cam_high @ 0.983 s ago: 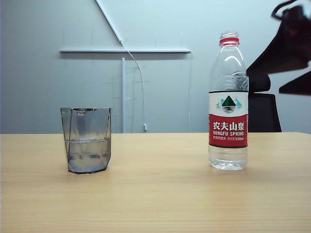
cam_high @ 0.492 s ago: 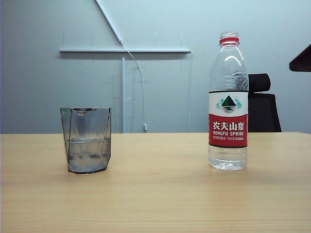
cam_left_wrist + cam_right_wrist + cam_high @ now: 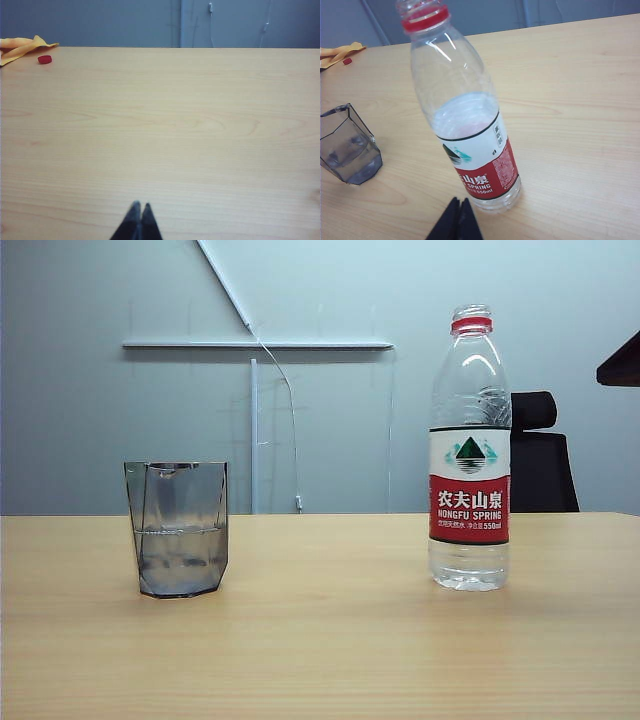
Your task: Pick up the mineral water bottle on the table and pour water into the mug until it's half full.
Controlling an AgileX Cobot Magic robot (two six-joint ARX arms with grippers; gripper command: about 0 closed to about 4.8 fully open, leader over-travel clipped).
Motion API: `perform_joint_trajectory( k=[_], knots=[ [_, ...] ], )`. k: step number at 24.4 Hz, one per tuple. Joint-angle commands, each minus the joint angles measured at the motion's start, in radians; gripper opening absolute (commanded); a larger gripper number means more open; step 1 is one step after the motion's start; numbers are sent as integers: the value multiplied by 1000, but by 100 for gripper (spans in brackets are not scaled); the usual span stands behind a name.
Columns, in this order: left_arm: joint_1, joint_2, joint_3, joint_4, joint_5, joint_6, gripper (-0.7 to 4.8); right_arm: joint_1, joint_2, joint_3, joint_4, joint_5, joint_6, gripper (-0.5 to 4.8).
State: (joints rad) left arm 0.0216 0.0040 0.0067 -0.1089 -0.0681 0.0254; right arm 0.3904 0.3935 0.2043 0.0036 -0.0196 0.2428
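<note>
The bottle (image 3: 470,450) stands upright on the table (image 3: 330,640), to the right of the middle in the exterior view, cap off, its red neck ring showing and a little water (image 3: 469,565) low in it. The mug (image 3: 178,529) sits well apart to its left, also upright, with water up to roughly its middle (the line shows through the grey wall).

The right gripper (image 3: 456,218) hangs well clear of the bottle, jaws pressed together and holding nothing; in the exterior view only a dark corner of that arm shows at the right edge. The left gripper (image 3: 138,220) hovers over bare tabletop, its tips likewise together and empty. Far across the table lie a small red cap (image 3: 44,59) and a yellow cloth (image 3: 22,46).
</note>
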Motion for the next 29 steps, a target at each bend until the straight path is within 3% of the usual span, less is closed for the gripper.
perform_joint_trajectory(
  k=[1,4,6,10,16,23,29],
  knots=[
    [0,2,2,11,2,-3,-2,1,1,4,23,-1,0,-5],
    [0,2,2,12,2,-3,-2,0,0,4,23,39,-38,-5],
    [0,2,2,11,2,-3,-2,-7,-71,4,-31,152,-103,-5],
    [-2,2,2,11,4,-3,-2,-127,-287,3,-170,160,-110,-5],
    [-3,2,2,11,1,-3,-2,-343,-392,-12,-151,147,-117,-5],
    [-3,2,2,11,2,-3,-2,-446,-394,-192,175,-57,-117,-5],
    [-3,2,2,11,2,-3,-2,-443,-394,-204,188,-98,-124,-5]
  ],
)
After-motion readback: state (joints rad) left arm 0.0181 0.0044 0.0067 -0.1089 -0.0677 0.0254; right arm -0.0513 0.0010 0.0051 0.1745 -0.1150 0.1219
